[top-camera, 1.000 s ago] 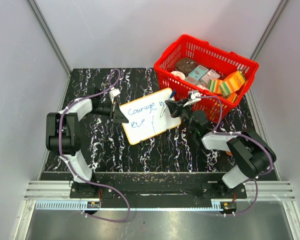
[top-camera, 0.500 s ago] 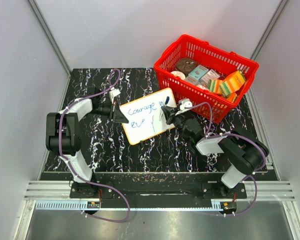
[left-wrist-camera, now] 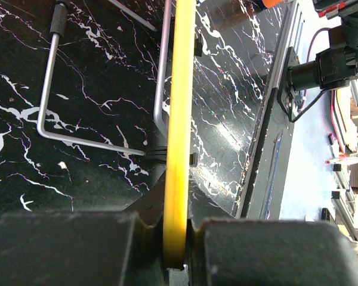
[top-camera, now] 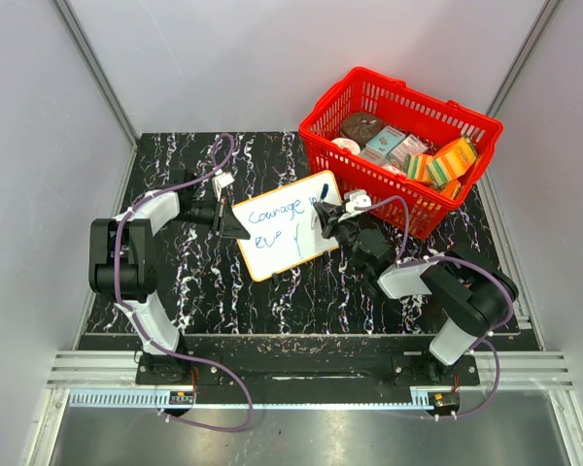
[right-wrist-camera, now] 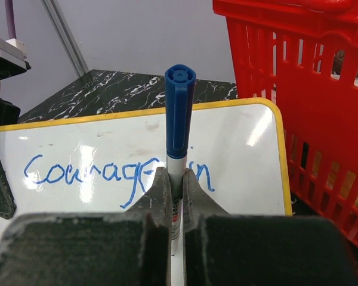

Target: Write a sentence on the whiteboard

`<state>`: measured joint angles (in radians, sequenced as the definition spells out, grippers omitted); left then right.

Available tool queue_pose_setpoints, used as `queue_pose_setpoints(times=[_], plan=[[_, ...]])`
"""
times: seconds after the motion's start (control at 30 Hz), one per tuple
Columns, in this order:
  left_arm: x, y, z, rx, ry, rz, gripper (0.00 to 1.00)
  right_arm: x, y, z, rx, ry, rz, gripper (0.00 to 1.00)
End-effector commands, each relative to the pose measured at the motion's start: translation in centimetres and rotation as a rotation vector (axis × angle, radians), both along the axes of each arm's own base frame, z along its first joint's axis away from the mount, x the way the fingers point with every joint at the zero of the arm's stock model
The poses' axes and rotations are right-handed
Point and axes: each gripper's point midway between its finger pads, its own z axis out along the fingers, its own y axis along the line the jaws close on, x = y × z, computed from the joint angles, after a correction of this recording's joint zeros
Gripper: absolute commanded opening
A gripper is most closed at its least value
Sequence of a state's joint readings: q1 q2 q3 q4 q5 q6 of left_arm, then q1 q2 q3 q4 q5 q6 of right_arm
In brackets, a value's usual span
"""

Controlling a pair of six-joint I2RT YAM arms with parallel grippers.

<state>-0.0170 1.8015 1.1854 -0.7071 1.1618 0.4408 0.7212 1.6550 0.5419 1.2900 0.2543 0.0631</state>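
Centrally on the black marbled table point(top-camera: 194, 282), just beside the red basket point(top-camera: 466, 116): the whiteboard point(top-camera: 287, 228), set askew, with the sentence point(top-camera: 277, 218) in blue over two lines. Pinched at its left rim by the left tool point(top-camera: 235, 226), pressed together on the yellow edge. At its right rim, the right tool point(top-camera: 332, 218), clamped tight on a blue marker point(top-camera: 321, 207) near the end of the first line.

From above, small lettering, with the second line clear enough to make out. Whether the marker meets the board: impossible to tell there.

Only from the right wrist: "Courage in" plain to read, with the marker upright between the two fingers, its blue end nearest the camera and its barrel standing between the two words. Also there, basket mesh close on the right.

Only from the left wrist: the yellow rim edge-on, wedged between the two pads, and a bent wire point(left-wrist-camera: 48, 119) beside the board, over the table.

Against a second ago: right tool and forearm drawn in leftward, closer to the board's right rim, elbow shifted left as well. Whiteboard, writing and left arm unchanged.
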Motion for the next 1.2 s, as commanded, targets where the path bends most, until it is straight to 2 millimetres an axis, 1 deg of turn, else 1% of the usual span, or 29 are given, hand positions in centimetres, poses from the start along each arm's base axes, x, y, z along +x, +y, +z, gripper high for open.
queue_pose_setpoints(times=[0.0, 0.2, 0.27, 0.33, 0.43, 0.47, 0.63, 1.17], plan=[[1.2, 1.8, -2.3, 0.195, -0.096, 0.01, 0.0, 0.0, -0.3, 8.2, 0.197, -0.236, -0.027, 0.0], [1.2, 1.8, -2.2, 0.194, -0.097, 0.009, 0.0, 0.8, 0.0, 8.9, 0.209, -0.248, -0.043, 0.0], [1.2, 1.8, -2.2, 0.194, -0.097, 0.009, 0.0, 1.1, 0.2, 8.5, 0.205, -0.243, -0.048, 0.0], [1.2, 1.8, -2.1, 0.193, -0.097, 0.007, 0.0, 1.4, 0.4, 8.7, 0.213, -0.244, -0.047, 0.0], [1.1, 1.7, -2.1, 0.192, -0.095, 0.005, 0.0, 1.6, 0.7, 8.1, 0.212, -0.229, -0.044, 0.0], [1.1, 1.7, -2.1, 0.19, -0.093, 0.005, 0.0, 1.8, 0.7, 7.6, 0.206, -0.221, -0.049, 0.0], [1.1, 1.7, -2.0, 0.19, -0.097, 0.006, 0.0, 2.1, 0.5, 6.5, 0.206, -0.195, -0.064, 0.0], [1.2, 1.7, -2.1, 0.191, -0.095, 0.006, 0.0, 1.2, 0.0, 3.5, 0.218, -0.105, -0.054, 0.0]])
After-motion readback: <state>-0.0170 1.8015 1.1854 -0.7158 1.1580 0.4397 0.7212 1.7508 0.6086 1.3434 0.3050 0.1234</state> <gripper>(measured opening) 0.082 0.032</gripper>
